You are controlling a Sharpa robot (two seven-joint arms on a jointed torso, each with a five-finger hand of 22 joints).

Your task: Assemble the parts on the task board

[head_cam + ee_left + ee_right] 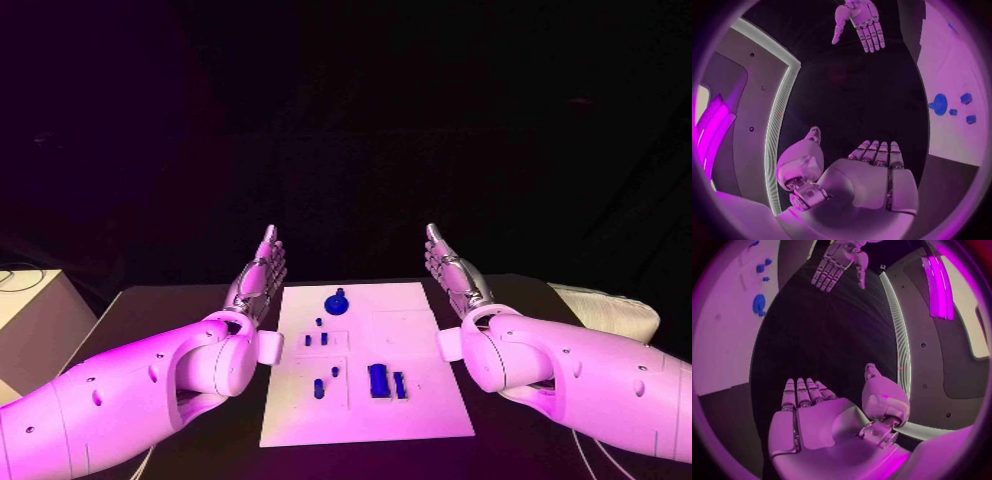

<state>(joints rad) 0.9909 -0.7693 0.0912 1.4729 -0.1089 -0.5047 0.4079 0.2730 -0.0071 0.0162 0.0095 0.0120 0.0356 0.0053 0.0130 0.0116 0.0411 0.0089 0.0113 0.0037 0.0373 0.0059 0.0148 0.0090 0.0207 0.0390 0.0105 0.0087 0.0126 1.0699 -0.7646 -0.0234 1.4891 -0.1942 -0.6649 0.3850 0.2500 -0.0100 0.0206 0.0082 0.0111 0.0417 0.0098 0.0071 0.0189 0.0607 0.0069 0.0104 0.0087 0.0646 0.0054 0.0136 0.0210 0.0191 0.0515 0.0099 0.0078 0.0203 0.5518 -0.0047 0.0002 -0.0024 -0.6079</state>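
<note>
below, as i see it from the remote station: the left hand (260, 275) and the right hand (453, 270) are both raised edge-on above the black table (159, 310), one on either side of the task board (418, 420), fingers straight and spread, palms turned toward each other, grasping nothing. the white board lies flat between the two hands, its far end level with them and touched by neither. on it, nearest the left hand's fingertips, stands a round blue part (338, 303); closer to the robot, behind both wrists, lie several small blue parts (323, 340), and further back still two taller blue blocks (379, 380) lie side by side, nearer the right forearm. in each wrist view i see that hand's own open palm with the opposite hand facing it across the dark table.
</note>
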